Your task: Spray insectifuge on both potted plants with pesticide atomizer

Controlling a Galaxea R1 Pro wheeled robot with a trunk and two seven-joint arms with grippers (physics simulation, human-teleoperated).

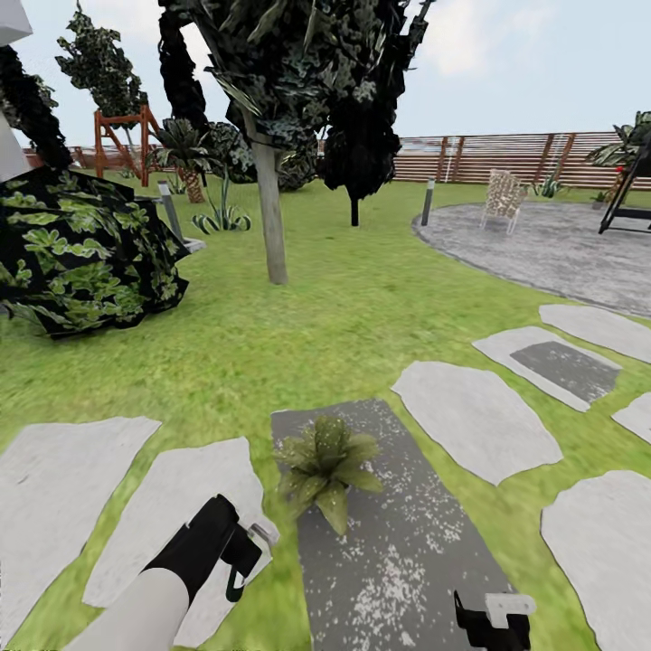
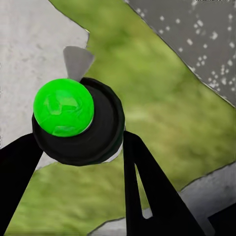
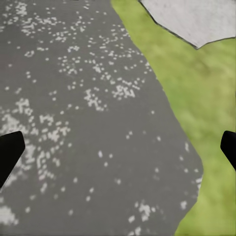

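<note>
The garden lawn (image 1: 344,316) runs back to a brown slatted fence (image 1: 506,155), with a round grey paved patio (image 1: 561,244) toward its far right corner, where a pale lattice chair (image 1: 503,199) stands beside a dark frame at the right edge. A tall tree (image 1: 269,208) rises from the middle of the grass, a big dark-leaved shrub (image 1: 81,249) spreads along the left edge, and a grey bollard lamp (image 1: 428,201) stands at the patio's near rim. Pale stepping stones (image 1: 475,418) cross the near lawn, and among them lies a dark slab (image 1: 398,533) flecked with white. One potted plant (image 1: 325,466), a low rosette of speckled pointed leaves, sits near the slab's far left corner; its pot cannot be made out. The left gripper (image 1: 249,553) hangs over the grass strip between a pale stone and the slab's left edge, just short of the plant, its fingers (image 2: 147,182) pinching the pesticide atomizer (image 2: 76,120); the left wrist view shows a round black body with a bright green cap and a grey nozzle tip pointing away. No writing or label can be read on it. The right gripper (image 1: 493,619) hovers over the slab's near right corner, its fingers (image 3: 10,152) spread wide with nothing between them.
</note>
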